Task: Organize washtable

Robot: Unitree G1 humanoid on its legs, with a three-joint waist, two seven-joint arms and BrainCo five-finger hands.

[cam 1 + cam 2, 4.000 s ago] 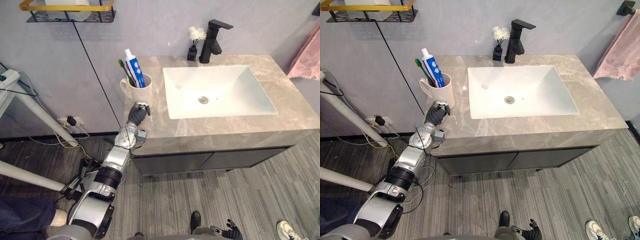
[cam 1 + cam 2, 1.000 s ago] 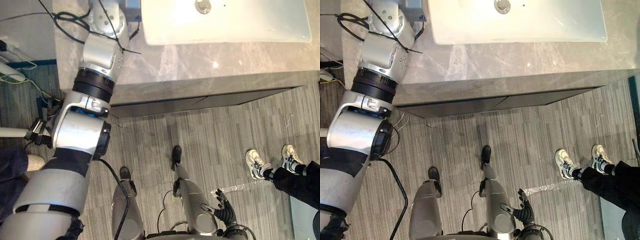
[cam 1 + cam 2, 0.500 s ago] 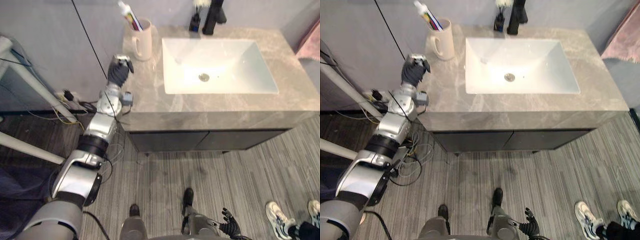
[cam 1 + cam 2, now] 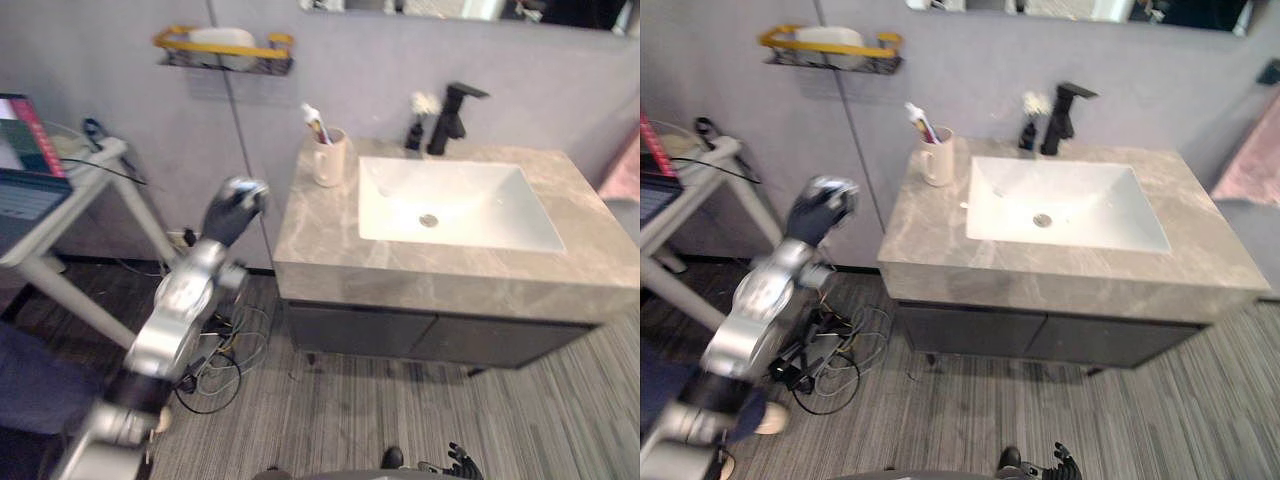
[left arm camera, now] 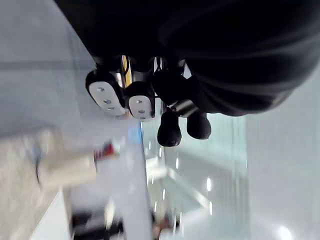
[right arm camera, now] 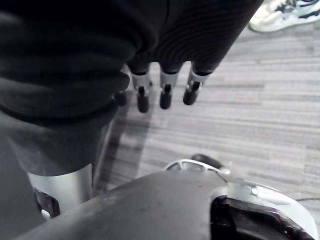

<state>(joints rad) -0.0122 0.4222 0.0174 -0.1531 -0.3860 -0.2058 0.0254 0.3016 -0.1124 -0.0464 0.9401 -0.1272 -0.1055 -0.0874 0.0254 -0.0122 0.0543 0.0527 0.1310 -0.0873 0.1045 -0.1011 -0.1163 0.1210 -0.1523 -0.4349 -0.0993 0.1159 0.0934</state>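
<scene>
The grey marble washtable (image 4: 320, 230) carries a white sink (image 4: 455, 205). At its back left corner a cream cup (image 4: 330, 160) holds a toothbrush and a toothpaste tube. A black faucet (image 4: 450, 115) and a small dark vase (image 4: 414, 130) of white flowers stand behind the sink. My left hand (image 4: 232, 208) hangs in the air beyond the counter's left edge, apart from the cup, with its fingers (image 5: 120, 95) curled and nothing in them. Low over the floor, my right hand (image 6: 165, 95) has straight fingers and holds nothing.
A black wire shelf with a yellow rail (image 4: 225, 45) hangs on the wall to the left of the cup. A laptop (image 4: 25, 165) sits on a white stand at the far left. A pink towel (image 4: 1250, 150) hangs at the right. A person's shoe (image 6: 285, 12) is on the floor.
The camera has swung up and back, so the whole scene has shifted. My left hand has drawn away from the counter beside the cup and now sits off the left edge.
</scene>
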